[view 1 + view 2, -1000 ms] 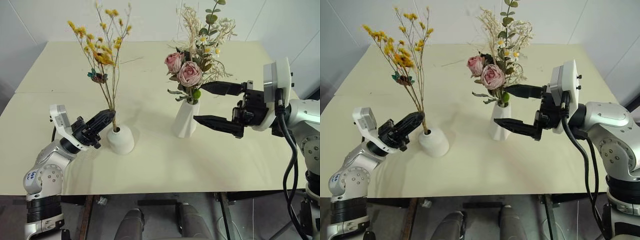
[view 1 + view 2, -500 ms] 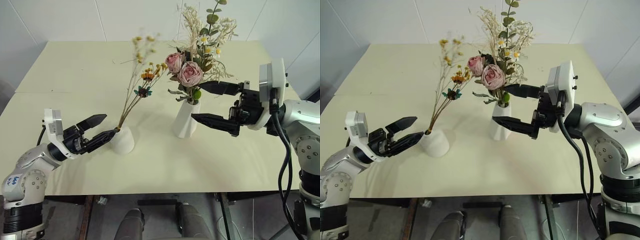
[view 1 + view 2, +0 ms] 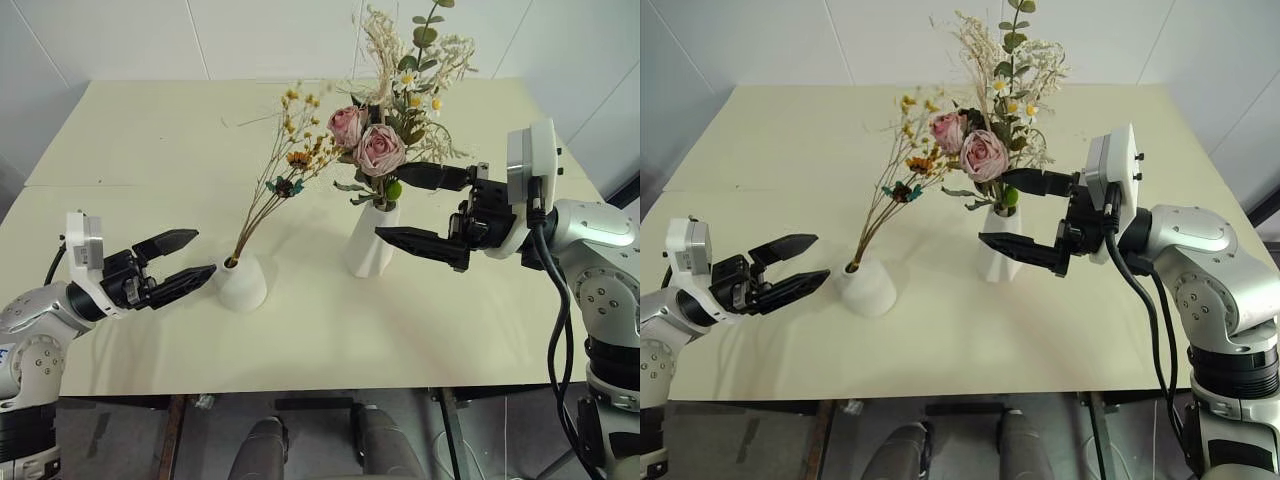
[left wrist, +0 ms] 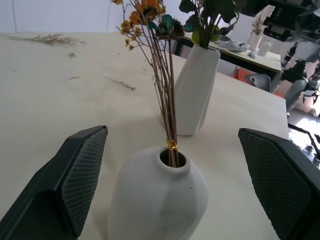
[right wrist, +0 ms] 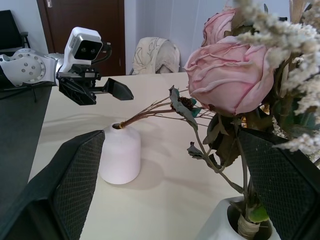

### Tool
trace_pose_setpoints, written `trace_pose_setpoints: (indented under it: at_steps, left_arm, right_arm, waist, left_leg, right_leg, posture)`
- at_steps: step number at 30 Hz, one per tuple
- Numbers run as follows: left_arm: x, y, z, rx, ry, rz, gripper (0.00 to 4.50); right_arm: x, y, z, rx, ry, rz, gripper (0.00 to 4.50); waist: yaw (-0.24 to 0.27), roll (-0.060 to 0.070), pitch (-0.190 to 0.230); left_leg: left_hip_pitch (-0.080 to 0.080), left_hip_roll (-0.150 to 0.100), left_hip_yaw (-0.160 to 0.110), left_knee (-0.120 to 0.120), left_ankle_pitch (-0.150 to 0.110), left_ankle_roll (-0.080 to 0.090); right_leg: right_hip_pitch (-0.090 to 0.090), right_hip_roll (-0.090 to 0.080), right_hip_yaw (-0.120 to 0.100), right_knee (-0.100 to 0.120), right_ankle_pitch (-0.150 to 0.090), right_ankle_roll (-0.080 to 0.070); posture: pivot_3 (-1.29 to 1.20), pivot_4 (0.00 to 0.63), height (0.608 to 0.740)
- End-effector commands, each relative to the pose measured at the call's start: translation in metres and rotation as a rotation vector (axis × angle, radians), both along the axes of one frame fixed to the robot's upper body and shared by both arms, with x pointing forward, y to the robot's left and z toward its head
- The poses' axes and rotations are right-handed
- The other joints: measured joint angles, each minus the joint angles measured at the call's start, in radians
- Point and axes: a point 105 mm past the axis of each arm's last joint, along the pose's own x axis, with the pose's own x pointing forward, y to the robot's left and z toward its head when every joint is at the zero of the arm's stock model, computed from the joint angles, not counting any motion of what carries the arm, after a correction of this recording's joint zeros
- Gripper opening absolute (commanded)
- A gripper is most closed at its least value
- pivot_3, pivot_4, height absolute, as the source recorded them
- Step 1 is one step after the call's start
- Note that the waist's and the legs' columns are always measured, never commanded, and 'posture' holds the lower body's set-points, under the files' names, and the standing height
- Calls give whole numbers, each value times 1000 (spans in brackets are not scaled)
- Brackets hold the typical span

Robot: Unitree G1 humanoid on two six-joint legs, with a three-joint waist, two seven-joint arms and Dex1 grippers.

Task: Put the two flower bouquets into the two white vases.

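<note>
Standing near the middle of the cream tabletop point(image 3: 150, 130), the squat white vase point(image 3: 243, 283) holds the thin-stemmed yellow-orange bunch point(image 3: 290, 160), whose stems lean toward the robot's right, its blooms close to the roses. A gold band binds the stems just above the vase's small top hole, as the left wrist view shows. Just to its right stands the taller faceted white vase point(image 3: 372, 238) with the pink rose bouquet point(image 3: 385, 110) upright in it, cream sprigs and green leaves rising above.

The left gripper point(image 3: 192, 256) hovers just left of the squat vase, fingers spread apart and holding nothing. The right gripper point(image 3: 402, 205) also has its fingers wide apart, one on either side of the rose stems above the faceted vase's mouth, not visibly pressing them.

No brand, label or readable writing shows on the vases, flowers or tabletop.
</note>
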Motion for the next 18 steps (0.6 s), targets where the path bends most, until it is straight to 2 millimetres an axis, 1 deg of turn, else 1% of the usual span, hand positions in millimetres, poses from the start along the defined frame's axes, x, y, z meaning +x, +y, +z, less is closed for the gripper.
trace_pose_setpoints:
  at_steps: [1,4,9,12,17,18]
  left_arm:
    - [-3,-11,19,36,-54,-75,4480]
    - [2,-16,24,68,-66,-91,4480]
    - [19,-30,30,117,-43,-97,4480]
    - [21,-37,33,119,-46,-130,4480]
    - [30,-44,28,161,-6,-137,4480]
    - [34,-43,23,191,18,-120,4480]
  right_arm:
    - [-5,1,9,12,-44,18,4500]
    - [-6,1,8,13,-42,17,4500]
    - [-6,2,8,16,-43,14,4500]
    - [-6,2,7,15,-44,13,4500]
    - [-7,1,8,19,-48,3,4500]
    - [-8,1,8,18,-48,-1,4500]
  waist:
    - [0,0,0]
    - [0,0,0]
    - [0,0,0]
    - [-4,0,0]
    - [0,0,0]
    - [0,0,0]
  left_leg:
    - [0,0,0,0,0,0]
    - [0,0,0,0,0,0]
    - [0,0,0,0,0,0]
    - [0,0,1,0,0,0]
    - [0,1,0,0,0,0]
    - [0,0,0,1,0,0]
  right_leg:
    - [0,0,0,0,0,0]
    - [0,0,0,0,0,0]
    - [0,0,0,1,0,0]
    - [0,1,0,1,0,0]
    - [-1,1,0,1,0,0]
    - [-1,1,0,2,0,0]
  posture:
    - [0,150,740]
    - [0,150,740]
    - [0,150,740]
    - [0,150,740]
    - [0,150,740]
    - [0,150,740]
